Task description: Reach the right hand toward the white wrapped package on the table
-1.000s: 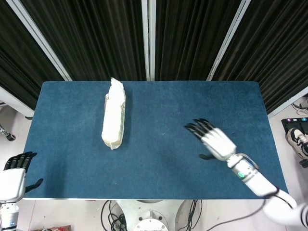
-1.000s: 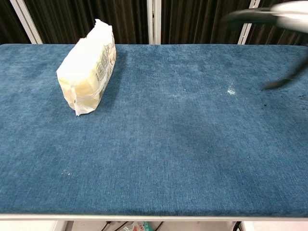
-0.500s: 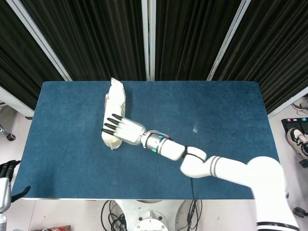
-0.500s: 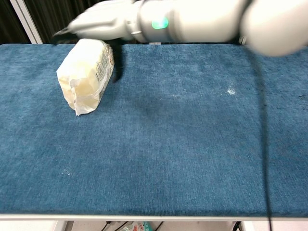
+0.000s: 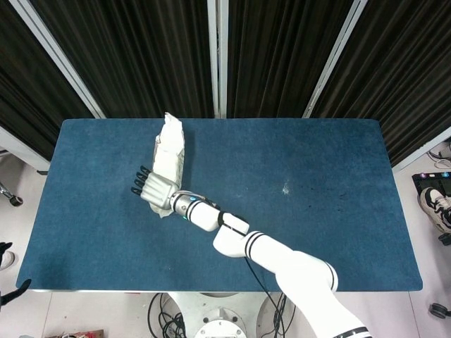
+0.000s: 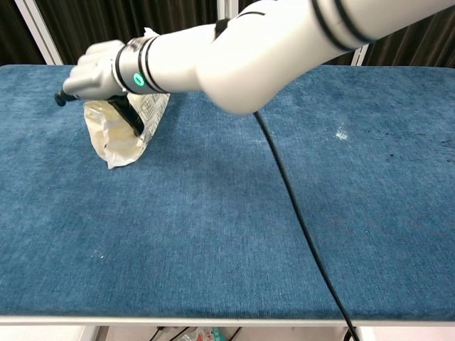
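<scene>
Dark pleated curtains are hanging behind a blue-carpeted table (image 5: 317,197). White wrapped package (image 5: 169,151) is lying at about 10 o'clock on the surface, long axis toward 12. Right hand (image 5: 155,189) is resting over its near end, thumb down the side, whether clamped cannot be told; left hand (image 5: 7,271) is barely showing at 8 o'clock, state unclear.

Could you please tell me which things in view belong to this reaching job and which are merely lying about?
Job:
- right hand, over the package's near end
- white wrapped package

Lying about:
- blue table
- white speck on the cloth
- black curtains
</scene>
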`<state>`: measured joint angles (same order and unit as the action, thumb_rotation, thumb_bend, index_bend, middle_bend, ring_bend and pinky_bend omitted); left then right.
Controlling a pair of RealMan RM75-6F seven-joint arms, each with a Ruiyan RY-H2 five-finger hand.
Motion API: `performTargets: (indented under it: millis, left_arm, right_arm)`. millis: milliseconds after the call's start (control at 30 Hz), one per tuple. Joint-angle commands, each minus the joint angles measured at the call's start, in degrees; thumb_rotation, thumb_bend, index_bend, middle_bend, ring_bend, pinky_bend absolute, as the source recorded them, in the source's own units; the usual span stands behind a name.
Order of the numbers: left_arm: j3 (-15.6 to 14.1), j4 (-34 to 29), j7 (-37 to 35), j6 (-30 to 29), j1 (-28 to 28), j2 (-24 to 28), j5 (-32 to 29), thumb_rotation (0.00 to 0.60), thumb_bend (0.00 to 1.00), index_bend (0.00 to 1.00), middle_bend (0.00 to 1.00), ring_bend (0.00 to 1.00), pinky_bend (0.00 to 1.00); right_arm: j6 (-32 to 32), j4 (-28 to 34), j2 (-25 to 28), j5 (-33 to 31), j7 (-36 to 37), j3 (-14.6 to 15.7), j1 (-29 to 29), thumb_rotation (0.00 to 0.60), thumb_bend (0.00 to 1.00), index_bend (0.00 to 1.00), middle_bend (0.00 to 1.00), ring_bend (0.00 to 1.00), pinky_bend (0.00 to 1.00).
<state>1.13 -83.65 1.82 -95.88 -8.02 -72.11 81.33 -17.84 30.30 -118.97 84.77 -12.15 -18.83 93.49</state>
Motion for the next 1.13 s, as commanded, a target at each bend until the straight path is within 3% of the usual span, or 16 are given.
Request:
performTargets:
  millis: [33,100,167,533,633,767,933,1133]
  left_arm:
    - [0.1,0.1,-0.1,-0.1,-0.2,0.0,0.1,0.6,0.0,0.21,0.2,0.17,0.19]
    - [0.2,0.2,-0.2,0.0,-0.2,-0.1,0.1,0.6,0.0,0.21,0.2,0.17,0.19]
    - [0.3,0.4,-0.3,0.1,-0.2,-0.2,0.2,0.6,0.0,0.21,0.2,0.17,0.19]
    - [0.7,-1.3,1.9,0.5,0.8,0.2,1.9,0.6,0.0,0.21,0.2,0.17,0.19]
    - [0.7,-2.5,3.2,0.5,1.2,0.4,2.6,0.6,0.0,0.21,0.2,0.17,0.19]
    - [0.6,-4.2,4.9,0.5,1.5,0.8,3.4,0.6,0.0,0.21,0.2,0.17,0.19]
    - [0.6,-6.3,7.1,0.8,2.1,1.3,4.1,0.6,0.0,0.21,0.2,0.17,0.19]
    - [1.0,-8.0,9.2,1.6,3.3,1.3,5.1,0.6,0.0,0.21,0.2,0.17,0.19]
  right_arm:
    - [1.2,-2.8,-1.8,-1.1,0.2,1.4,1.0,0.6,0.16,0.43,0.41,0.33,0.37]
    - [-0.5,-2.5,-1.4,-1.1,0.3,2.0,0.0,0.6,0.25,0.62,0.54,0.46,0.52]
    - [-4.7,-0.3,-0.1,-0.4,0.8,3.0,-2.1,0.6,0.3,0.69,0.61,0.53,0.6]
    - [-44.8,24.9,17.4,15.5,3.8,14.2,-18.3,0.6,0.32,0.73,0.64,0.55,0.6]
    - [-52.0,33.2,22.7,19.4,3.1,17.2,-22.2,0.6,0.32,0.73,0.64,0.54,0.6]
    - [-58.6,42.7,28.9,23.8,0.3,21.2,-27.2,0.6,0.32,0.73,0.63,0.54,0.6]
    - [-64.3,49.1,34.2,27.9,-3.6,24.5,-32.9,0.6,0.32,0.73,0.63,0.54,0.59]
    - [-65.0,50.8,34.9,31.0,-3.4,24.3,-34.3,0.6,0.32,0.73,0.63,0.54,0.58]
